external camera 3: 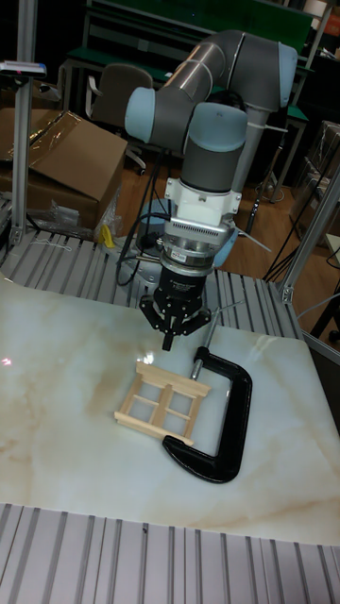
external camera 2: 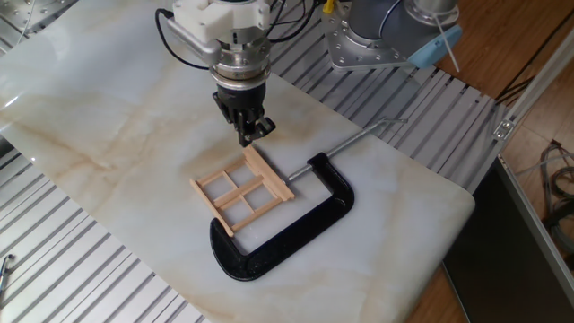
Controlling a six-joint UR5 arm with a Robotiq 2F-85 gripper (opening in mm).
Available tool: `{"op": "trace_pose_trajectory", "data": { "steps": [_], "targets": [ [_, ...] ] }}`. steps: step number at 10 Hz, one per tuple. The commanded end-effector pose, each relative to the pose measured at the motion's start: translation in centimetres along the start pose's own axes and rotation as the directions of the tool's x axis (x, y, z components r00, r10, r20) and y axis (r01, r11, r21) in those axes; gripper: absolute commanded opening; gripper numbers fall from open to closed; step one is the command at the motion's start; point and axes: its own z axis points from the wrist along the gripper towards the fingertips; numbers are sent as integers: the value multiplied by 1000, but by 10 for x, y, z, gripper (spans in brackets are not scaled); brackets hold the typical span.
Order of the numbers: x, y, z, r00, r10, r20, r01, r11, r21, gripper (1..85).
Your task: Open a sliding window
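The sliding window (external camera 2: 240, 190) is a small pale-wood frame with four panes, lying flat on the marble slab (external camera 2: 108, 135). In the tall fixed view the sliding window (external camera 3: 162, 394) lies just below the arm's wrist. My gripper (external camera 2: 248, 137) hangs a little above the window's far corner, apart from it. Its fingers are pressed together, shut, with nothing between them. From the tall fixed view the gripper (external camera 3: 168, 343) points straight down over the window's upper edge.
A large black C-clamp (external camera 2: 296, 229) curves around the window's near and right sides, its silver screw rod (external camera 2: 354, 137) pointing to the back right. Ribbed aluminium table (external camera 2: 54, 260) surrounds the slab. Behind the table stands a cardboard box (external camera 3: 66, 160).
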Motion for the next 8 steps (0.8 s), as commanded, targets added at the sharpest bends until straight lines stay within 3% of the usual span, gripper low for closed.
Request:
{"op": "trace_pose_trajectory", "data": {
  "steps": [1, 3, 4, 8],
  "targets": [
    [9, 6, -2, 999, 16, -36, -17, 1000, -25, 7],
    [6, 10, -2, 999, 28, -23, -29, 999, -42, 7],
    [3, 21, 15, 999, 49, -17, -50, 997, -57, 7],
    [-10, 42, 55, 998, 62, 6, -62, 997, -37, 7]
  ]
}}
